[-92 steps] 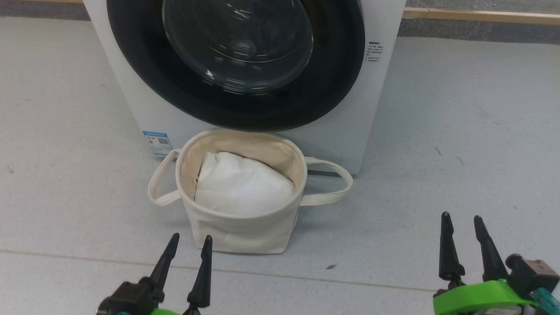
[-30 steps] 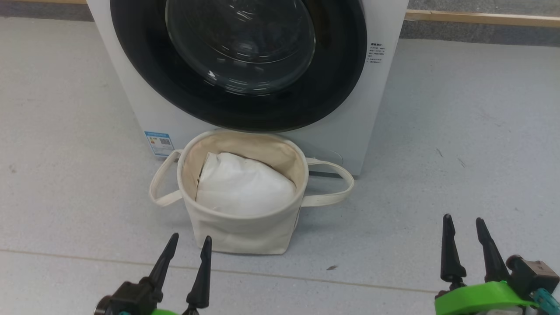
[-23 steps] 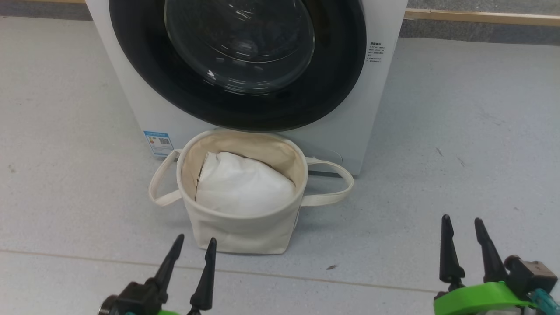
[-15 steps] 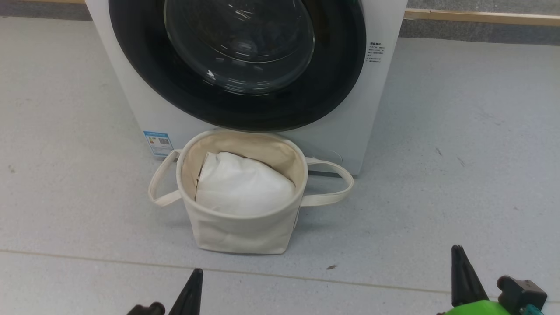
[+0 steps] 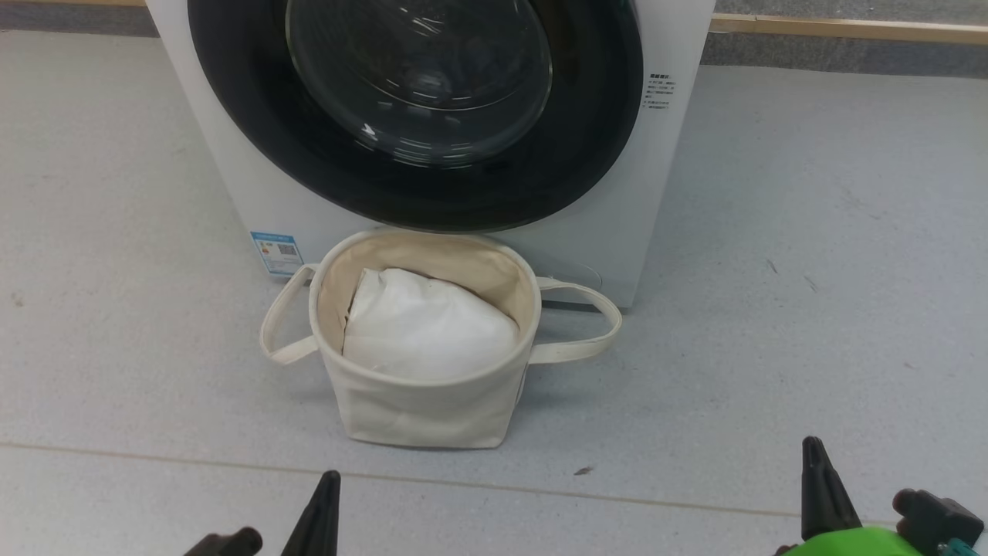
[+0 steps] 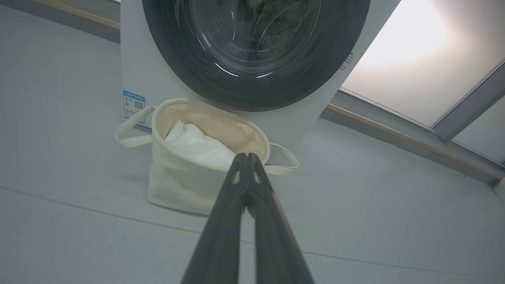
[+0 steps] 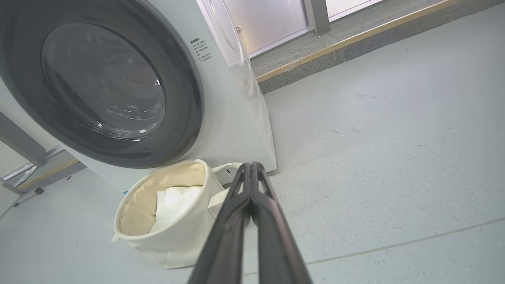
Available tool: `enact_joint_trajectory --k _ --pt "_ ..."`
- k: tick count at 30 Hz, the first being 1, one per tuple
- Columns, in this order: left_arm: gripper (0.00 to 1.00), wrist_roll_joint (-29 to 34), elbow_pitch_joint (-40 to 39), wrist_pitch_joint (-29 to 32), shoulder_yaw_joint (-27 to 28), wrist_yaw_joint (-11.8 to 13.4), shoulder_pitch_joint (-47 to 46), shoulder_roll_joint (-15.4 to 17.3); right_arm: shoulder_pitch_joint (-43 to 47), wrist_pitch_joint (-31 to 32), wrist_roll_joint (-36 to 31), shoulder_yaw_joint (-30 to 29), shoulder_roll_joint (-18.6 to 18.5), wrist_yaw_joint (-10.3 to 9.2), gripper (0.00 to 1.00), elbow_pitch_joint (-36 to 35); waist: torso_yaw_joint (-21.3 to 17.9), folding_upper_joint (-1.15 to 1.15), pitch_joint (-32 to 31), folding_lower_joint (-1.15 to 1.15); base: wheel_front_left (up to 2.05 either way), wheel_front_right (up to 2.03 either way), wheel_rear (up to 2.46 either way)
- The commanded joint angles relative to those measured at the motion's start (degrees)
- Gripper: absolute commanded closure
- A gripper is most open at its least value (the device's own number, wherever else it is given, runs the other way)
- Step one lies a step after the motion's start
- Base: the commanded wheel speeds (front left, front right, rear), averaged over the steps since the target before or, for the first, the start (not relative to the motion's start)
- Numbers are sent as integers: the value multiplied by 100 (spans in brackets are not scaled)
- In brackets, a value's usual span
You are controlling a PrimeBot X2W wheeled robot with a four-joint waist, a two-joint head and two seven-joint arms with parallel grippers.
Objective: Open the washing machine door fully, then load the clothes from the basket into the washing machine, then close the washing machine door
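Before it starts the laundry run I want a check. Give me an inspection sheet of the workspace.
Surface: grey floor, one seam line across the front.
Job's things: washing machine with washing machine door shut; basket on the floor right before it, white cloth on top inside, anything under it hidden.
Clutter: small dark speck on the floor by the basket.
Grippers: left gripper shut, empty; right gripper shut, empty; both short of the basket.
Cables: nothing seen.
Surroundings: wooden strip along a raised ledge behind the washer.
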Motion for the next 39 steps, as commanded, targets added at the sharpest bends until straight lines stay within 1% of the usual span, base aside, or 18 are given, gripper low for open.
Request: enact_joint_trajectory --k 1,39 --pt "100 -183 -196 56 99 -38 -264 14 -254 33 186 -12 -56 0 100 -167 -3 0 0 -1 0 0 0" --pt "100 -2617 -253 681 544 -189 -490 40 -535 605 2501 -124 -120 0 100 -113 -68 0 13 -1 0 0 0"
